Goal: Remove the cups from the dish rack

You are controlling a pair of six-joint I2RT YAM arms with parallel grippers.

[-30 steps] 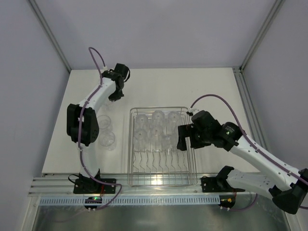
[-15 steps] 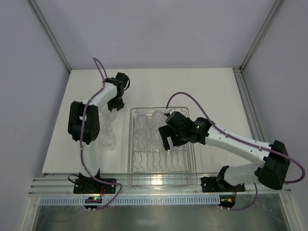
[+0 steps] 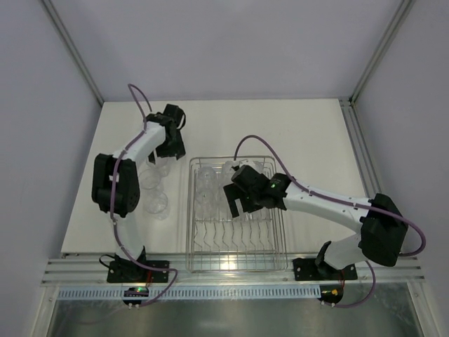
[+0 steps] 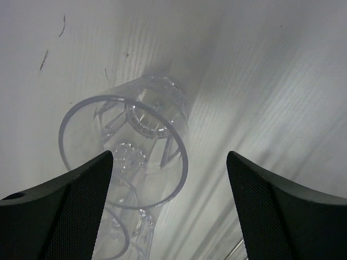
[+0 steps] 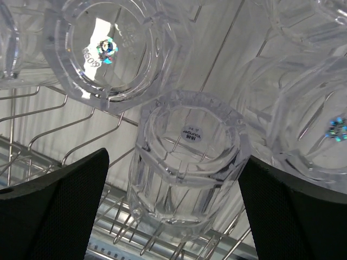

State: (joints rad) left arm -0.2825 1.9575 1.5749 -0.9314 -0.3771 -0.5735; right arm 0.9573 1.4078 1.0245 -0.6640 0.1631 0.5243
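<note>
The silver wire dish rack (image 3: 234, 267) sits mid-table with clear cups (image 3: 205, 188) upside down in its far half. My right gripper (image 3: 234, 203) hovers over them, open. In the right wrist view its jaws (image 5: 173, 160) straddle one inverted cup (image 5: 188, 162) without gripping it, and more cups (image 5: 108, 51) stand around. My left gripper (image 3: 170, 146) is open over the table left of the rack. In the left wrist view an upright cup (image 4: 130, 146) stands free on the table, near the left finger (image 4: 70, 211). Other cups (image 3: 157, 203) stand beside it.
The curved prongs (image 3: 231, 239) fill the rack's near half. The right arm's forearm and purple cable (image 3: 242, 144) cross above the rack's right side. White table surface (image 3: 309, 133) lies behind and to the right of the rack. A metal rail (image 3: 231, 279) runs along the near edge.
My left gripper has opened and let go of a cup, which now stands on the table. My right arm has swung left across the rack to above its middle cups.
</note>
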